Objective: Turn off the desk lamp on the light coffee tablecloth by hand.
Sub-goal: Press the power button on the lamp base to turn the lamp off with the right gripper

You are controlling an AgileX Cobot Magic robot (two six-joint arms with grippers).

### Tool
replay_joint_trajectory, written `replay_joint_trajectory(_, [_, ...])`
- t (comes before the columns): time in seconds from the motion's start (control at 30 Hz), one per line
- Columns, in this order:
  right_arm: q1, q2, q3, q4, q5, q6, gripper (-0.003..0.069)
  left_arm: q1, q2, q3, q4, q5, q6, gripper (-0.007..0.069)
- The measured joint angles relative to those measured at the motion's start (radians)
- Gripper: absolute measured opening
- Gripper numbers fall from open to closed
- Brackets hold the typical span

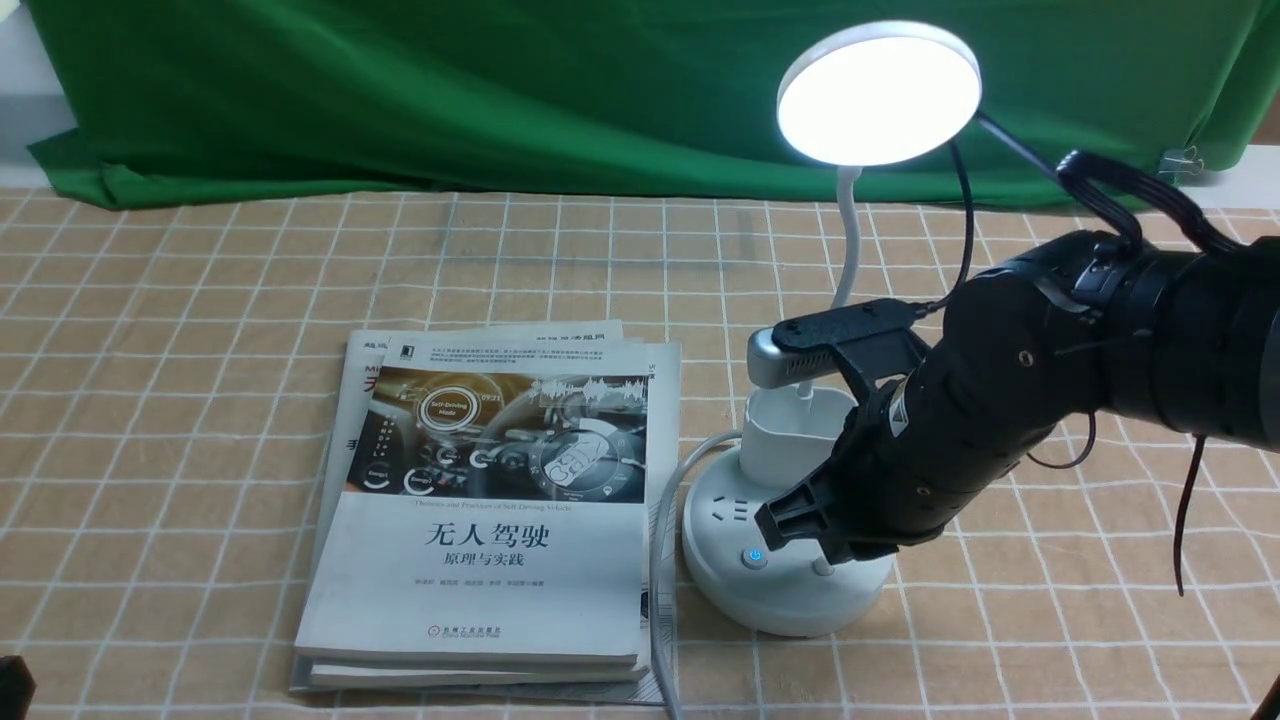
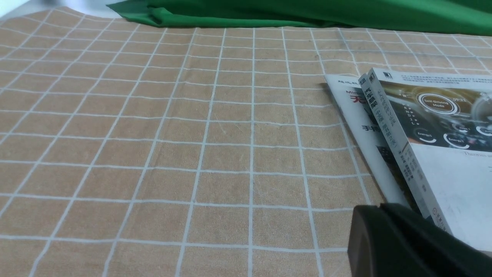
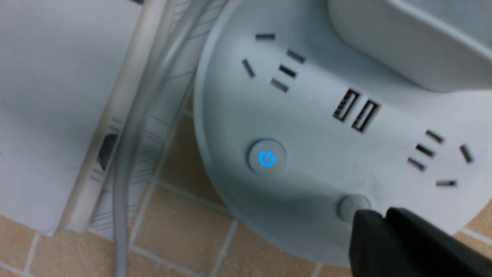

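The desk lamp stands on the light coffee tablecloth (image 1: 200, 350), and its round head (image 1: 878, 92) glows bright. A power button (image 3: 266, 158) on the white socket base (image 1: 720, 585) shines blue. A second small grey button (image 3: 349, 204) sits beside it. My right gripper (image 1: 790, 525), the hand, reaches down over the base from the right, its black fingers pressed together. In the right wrist view the shut right gripper (image 3: 374, 215) covers the edge of the grey button; contact cannot be told. My left gripper (image 2: 378, 209) is shut and hovers low over the cloth beside the books.
A stack of books (image 1: 490, 500) lies just left of the lamp base, with the lamp's white cable (image 1: 660, 560) running between them. The white cup holder (image 1: 790, 430) rises behind the buttons. A green backdrop cloth (image 1: 400, 90) hangs along the far edge.
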Motion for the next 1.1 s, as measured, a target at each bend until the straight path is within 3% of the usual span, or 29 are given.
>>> replay_joint_trajectory(1.1, [-0.009,0.029,-0.005,0.018,-0.034,-0.001,0.0048,0.000,0.000,0.000,0.000,0.000,0.000,0.0005])
